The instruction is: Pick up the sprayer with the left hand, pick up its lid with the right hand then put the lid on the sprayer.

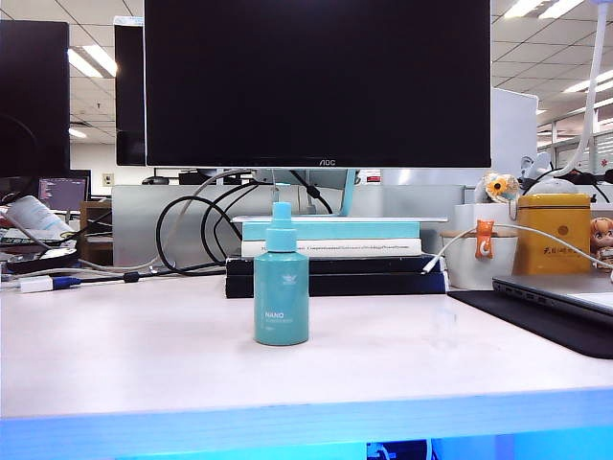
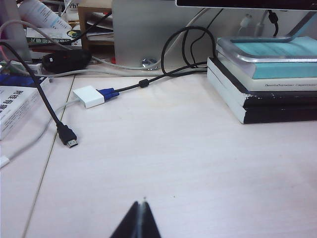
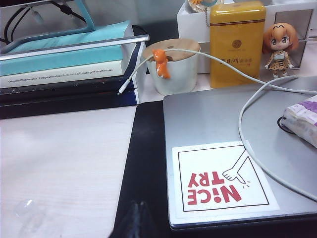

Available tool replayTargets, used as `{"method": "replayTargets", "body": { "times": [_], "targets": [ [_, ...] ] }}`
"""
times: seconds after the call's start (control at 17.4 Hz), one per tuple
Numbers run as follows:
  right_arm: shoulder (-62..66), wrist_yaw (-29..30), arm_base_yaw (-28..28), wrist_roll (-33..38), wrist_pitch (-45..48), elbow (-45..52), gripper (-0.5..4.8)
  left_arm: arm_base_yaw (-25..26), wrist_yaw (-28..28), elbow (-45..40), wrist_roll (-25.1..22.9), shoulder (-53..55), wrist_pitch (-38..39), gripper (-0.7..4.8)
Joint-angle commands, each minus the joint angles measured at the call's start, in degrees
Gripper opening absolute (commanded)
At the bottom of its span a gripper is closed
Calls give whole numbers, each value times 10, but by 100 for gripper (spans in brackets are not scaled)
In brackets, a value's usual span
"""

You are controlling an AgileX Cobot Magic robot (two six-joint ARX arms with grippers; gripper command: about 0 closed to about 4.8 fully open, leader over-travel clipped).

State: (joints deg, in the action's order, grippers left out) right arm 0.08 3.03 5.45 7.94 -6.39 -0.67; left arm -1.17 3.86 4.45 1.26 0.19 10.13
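Note:
The teal sprayer [image 1: 282, 280] stands upright in the middle of the pale desk, its nozzle head bare. The clear lid [image 1: 443, 325] rests on the desk to the right of it, faint against the surface; the right wrist view shows the lid [image 3: 27, 211] beside the black mat. Neither arm shows in the exterior view. My left gripper [image 2: 141, 205] is shut and empty over bare desk; the sprayer is out of its view. My right gripper [image 3: 137, 205] is shut and empty above the black mat, a short way from the lid.
A stack of books [image 1: 335, 257] under the monitor stand sits behind the sprayer. Cables and a white adapter [image 2: 89, 96] lie at the left. A closed laptop [image 3: 233, 148] on a black mat [image 1: 536, 321], a white cup [image 3: 176, 67] and a yellow tin [image 3: 236, 42] fill the right.

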Motion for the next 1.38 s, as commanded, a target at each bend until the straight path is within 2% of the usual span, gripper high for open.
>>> {"method": "replayTargets", "body": {
  "times": [0.06, 0.17, 0.29, 0.34, 0.4, 0.52, 0.69, 0.86, 0.92, 1.03, 1.15, 1.21, 1.26, 1.32, 1.38],
  "targets": [
    [0, -2, 0, 0, 11, 2, -5, 0, 0, 2, 9, -1, -12, -6],
    [0, -1, 0, 1, 11, 2, -5, 0, 0, 2, 10, -1, -14, -6],
    [0, 1, 0, 44, 23, -3, -5, 0, 2, -4, 47, 1, -55, -6],
    [0, -12, 1, 76, 37, -14, -5, 0, 24, -4, 78, 2, -99, -6],
    [0, -33, 1, 87, 36, -23, -5, 0, 37, -3, 89, 2, -123, -6],
    [0, -67, 0, 92, 34, -50, -5, 0, 63, 15, 111, 2, -140, -6],
    [11, -88, 0, 92, 31, -96, -5, 1, 46, 68, 105, 18, -133, -6],
    [58, -91, 1, 91, 32, -139, -5, 1, 37, 133, 78, 91, -132, -6],
    [104, -90, 1, 89, 38, -169, -5, 1, 54, 172, 49, 162, -147, -6],
    [176, -71, 1, 85, 74, -201, -5, 1, 153, 205, -16, 281, -231, -6],
    [225, -24, 1, 67, 122, -209, -5, 1, 229, 222, -23, 381, -304, -5],
    [248, 23, 1, 30, 147, -209, -5, 1, 278, 229, -24, 437, -336, -5],
    [277, 86, 1, -42, 162, -209, -5, 1, 329, 233, -26, 510, -380, -1],
    [301, 124, 1, -63, 161, -209, -5, -1, 354, 233, -28, 555, -404, 19],
    [319, 136, 1, -63, 158, -209, -5, -3, 371, 233, -30, 593, -419, 68]
  ]
}}
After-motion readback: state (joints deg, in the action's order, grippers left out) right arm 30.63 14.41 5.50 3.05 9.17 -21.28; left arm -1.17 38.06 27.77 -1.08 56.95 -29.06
